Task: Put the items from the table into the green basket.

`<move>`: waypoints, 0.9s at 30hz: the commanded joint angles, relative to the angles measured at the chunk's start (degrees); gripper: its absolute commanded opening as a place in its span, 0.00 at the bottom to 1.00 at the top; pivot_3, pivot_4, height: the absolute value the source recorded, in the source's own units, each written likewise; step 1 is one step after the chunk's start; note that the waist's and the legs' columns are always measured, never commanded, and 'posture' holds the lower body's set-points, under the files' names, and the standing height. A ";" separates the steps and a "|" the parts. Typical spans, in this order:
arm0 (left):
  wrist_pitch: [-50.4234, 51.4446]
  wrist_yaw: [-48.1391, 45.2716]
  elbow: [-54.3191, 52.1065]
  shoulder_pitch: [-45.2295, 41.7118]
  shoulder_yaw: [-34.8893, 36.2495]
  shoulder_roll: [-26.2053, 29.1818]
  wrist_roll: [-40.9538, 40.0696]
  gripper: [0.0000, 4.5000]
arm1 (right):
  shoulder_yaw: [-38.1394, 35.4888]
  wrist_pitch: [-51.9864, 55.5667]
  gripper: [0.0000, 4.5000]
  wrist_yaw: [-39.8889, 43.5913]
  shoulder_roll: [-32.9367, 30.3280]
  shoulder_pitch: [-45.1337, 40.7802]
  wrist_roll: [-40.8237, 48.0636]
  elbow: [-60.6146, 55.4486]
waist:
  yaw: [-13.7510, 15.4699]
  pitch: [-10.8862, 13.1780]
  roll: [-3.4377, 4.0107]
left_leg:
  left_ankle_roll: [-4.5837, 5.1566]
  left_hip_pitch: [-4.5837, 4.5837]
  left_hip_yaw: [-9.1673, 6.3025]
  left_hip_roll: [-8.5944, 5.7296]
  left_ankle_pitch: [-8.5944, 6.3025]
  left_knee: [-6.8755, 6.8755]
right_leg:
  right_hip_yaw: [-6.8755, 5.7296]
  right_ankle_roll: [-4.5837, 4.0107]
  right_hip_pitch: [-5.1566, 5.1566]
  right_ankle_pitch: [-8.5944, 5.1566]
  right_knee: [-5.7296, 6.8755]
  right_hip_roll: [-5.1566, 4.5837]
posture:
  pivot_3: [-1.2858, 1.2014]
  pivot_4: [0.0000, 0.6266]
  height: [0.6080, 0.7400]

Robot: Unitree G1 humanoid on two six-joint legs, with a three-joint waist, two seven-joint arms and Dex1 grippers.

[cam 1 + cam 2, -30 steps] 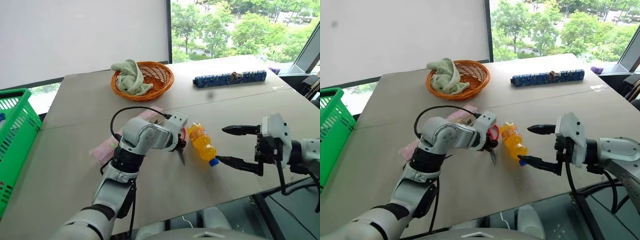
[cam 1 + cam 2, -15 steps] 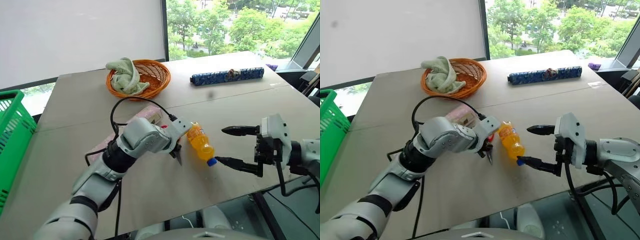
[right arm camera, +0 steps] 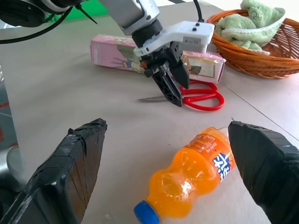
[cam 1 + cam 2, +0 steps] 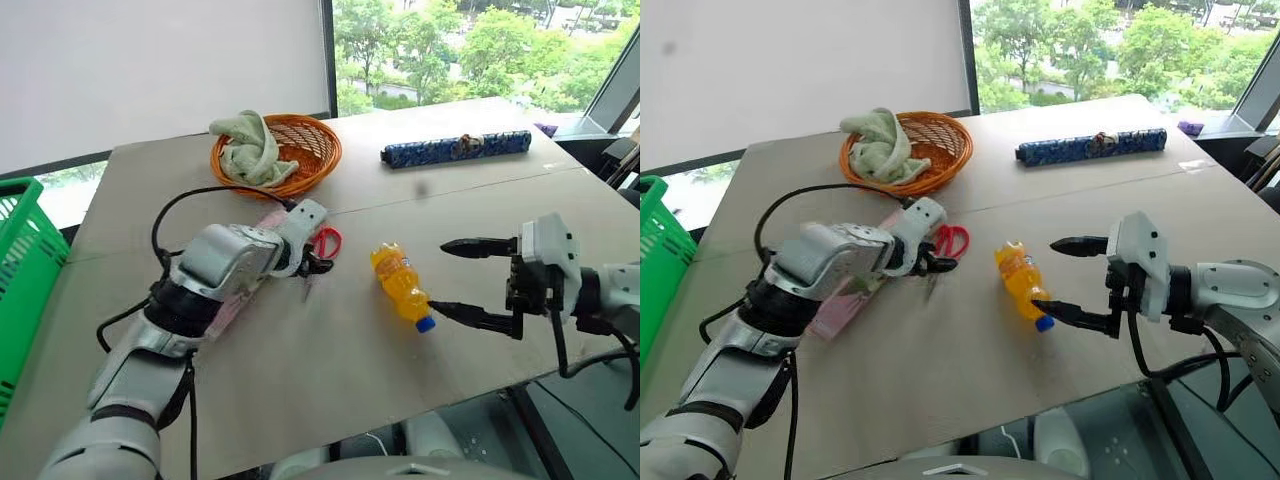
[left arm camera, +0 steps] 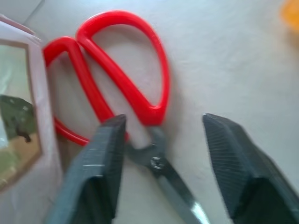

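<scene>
step: picking scissors (image 5: 122, 88) | left gripper (image 5: 163, 154) jaws apart, straddling pivot beside pink box (image 4: 243, 290) | next: close, lift

the grey-brown table (image 4: 300, 370) of seamed board panels carries everything. taking the orange drink bottle (image 4: 402, 286) as landmark, lying on its side with blue cap toward the near edge: the red-handled scissors (image 4: 322, 243) lie flat just to its left, the pink floral box (image 3: 117, 49) lies left of them, touching the handles. the orange wicker basket (image 4: 300, 155) sits farther back left, the dark-blue patterned roll (image 4: 456, 149) farther back right.
</scene>
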 commanded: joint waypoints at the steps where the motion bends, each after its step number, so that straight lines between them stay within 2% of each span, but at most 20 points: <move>1: 9.18 3.29 -6.77 1.01 7.24 -0.91 0.50 1.00 | 0.57 -1.16 1.00 -0.35 1.19 -2.11 0.14 0.27 | 0.19 0.00 0.00 | -0.06 0.00 0.00 0.00 0.03 0.00 | 0.01 0.00 0.00 0.00 0.00 -0.01 | 0.46 0.00 1.00; 3: 13.04 5.31 -8.91 2.05 6.44 -0.85 2.39 1.00 | 1.10 -1.57 1.00 0.41 1.49 -2.97 0.18 0.85 | 0.48 0.00 0.01 | 0.11 0.01 -0.02 0.01 -0.10 -0.03 | -0.02 0.00 0.00 -0.01 -0.01 0.02 | 0.47 0.00 1.00; 7: 16.12 8.59 -9.76 3.36 6.98 -4.32 4.44 1.00 | 1.43 -1.93 1.00 2.68 1.59 -4.17 0.91 1.87 | 1.26 0.00 0.00 | 0.11 0.10 -0.02 0.00 -0.11 -0.01 | -0.08 0.00 0.09 -0.01 0.01 0.12 | 0.47 0.00 1.00; 12: 15.88 11.05 -5.18 2.50 6.89 -11.29 7.29 1.00 | 2.76 -1.69 1.00 5.58 0.74 -7.29 0.62 4.14 | 2.29 0.00 -0.01 | 0.09 0.13 -0.02 -0.01 -0.09 0.41 | -0.10 0.30 0.29 0.05 0.05 0.14 | 0.48 0.00 1.00; 21: 7.71 13.21 5.56 0.09 3.24 -15.95 14.18 1.00 | 4.36 -3.18 1.00 7.18 0.32 -9.48 -3.34 7.64 | 3.31 -0.50 0.44 | 0.06 0.35 0.02 -0.02 -0.06 0.44 | -0.09 0.23 0.47 0.15 0.06 0.14 | 0.48 0.00 1.00; 25: 1.78 13.68 13.91 -1.89 1.55 -19.99 17.04 1.00 | 4.64 -3.48 1.00 6.59 0.46 -8.59 -4.52 7.19 | 4.11 -0.55 0.47 | -0.20 1.06 0.05 -0.05 -0.21 0.43 | -0.13 0.12 1.24 0.01 -0.01 0.11 | 0.47 0.00 1.00; 27: 0.50 13.55 16.44 -2.30 1.73 -21.42 17.97 0.88 | 4.26 -3.02 1.00 6.09 0.31 -8.15 -4.43 6.99 | 4.15 -0.57 0.51 | -0.22 1.20 0.07 -0.04 -0.23 0.43 | -0.24 0.12 1.48 0.00 -0.09 0.02 | 0.47 0.00 1.00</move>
